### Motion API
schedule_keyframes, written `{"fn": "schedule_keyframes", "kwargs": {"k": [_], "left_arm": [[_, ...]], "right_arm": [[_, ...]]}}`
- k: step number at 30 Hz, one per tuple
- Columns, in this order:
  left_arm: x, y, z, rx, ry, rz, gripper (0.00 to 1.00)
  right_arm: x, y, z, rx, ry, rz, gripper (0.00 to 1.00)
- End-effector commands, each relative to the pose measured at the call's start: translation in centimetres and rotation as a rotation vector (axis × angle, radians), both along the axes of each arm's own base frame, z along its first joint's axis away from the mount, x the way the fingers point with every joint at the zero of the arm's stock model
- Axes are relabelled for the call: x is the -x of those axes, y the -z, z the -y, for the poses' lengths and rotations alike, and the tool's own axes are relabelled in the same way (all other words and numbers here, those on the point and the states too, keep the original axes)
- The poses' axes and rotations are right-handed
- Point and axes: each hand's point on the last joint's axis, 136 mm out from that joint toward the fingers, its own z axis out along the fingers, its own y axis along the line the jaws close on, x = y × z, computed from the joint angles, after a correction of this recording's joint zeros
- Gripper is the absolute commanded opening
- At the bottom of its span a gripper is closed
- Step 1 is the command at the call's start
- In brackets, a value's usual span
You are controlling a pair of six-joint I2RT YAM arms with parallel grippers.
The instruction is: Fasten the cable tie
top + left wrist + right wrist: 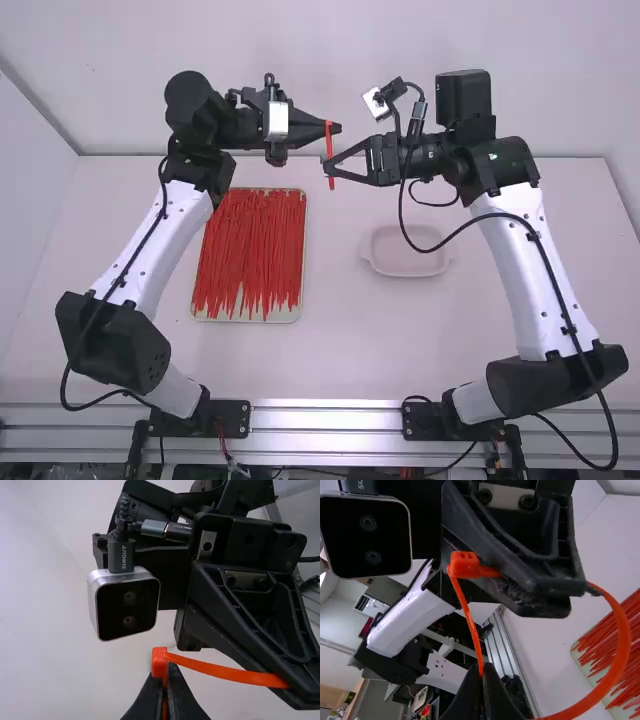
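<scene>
A red cable tie [329, 150] hangs in the air between my two grippers, high above the table's far middle. My left gripper [334, 128] is shut on the strap just below the tie's square head [159, 660]. My right gripper [332, 166] is shut on the thin tail end [472, 630], which runs straight up to the head [462, 562]. The rest of the strap bends in a wide loop [620, 630] beside the left gripper's fingers [520, 587]. Whether the tail has entered the head's slot I cannot tell.
A flat tray [300, 250] holding dozens of red cable ties [250, 255] lies on the white table at centre left. A shallow white dish [405, 250] sits to its right, under the right arm's forearm.
</scene>
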Motion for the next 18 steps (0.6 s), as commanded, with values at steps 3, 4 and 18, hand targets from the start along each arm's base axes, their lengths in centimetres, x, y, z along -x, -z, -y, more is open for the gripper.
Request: {"fn": "schedule_keyframes", "kwargs": {"k": [3, 4, 18], "left_arm": [[-0.3, 0.2, -0.2, 0.002, -0.013, -0.005, 0.02], [-0.3, 0.2, -0.2, 0.002, -0.013, -0.005, 0.02], [-0.8, 0.0, -1.2, 0.006, -0.035, -0.018, 0.02]], "right_arm": [[0.5, -1.0, 0.1, -0.010, -0.003, 0.017, 0.00], [0.5, -1.0, 0.2, -0.010, -0.001, 0.018, 0.00], [0.4, -1.0, 0.2, -0.011, -0.001, 0.025, 0.00]]}}
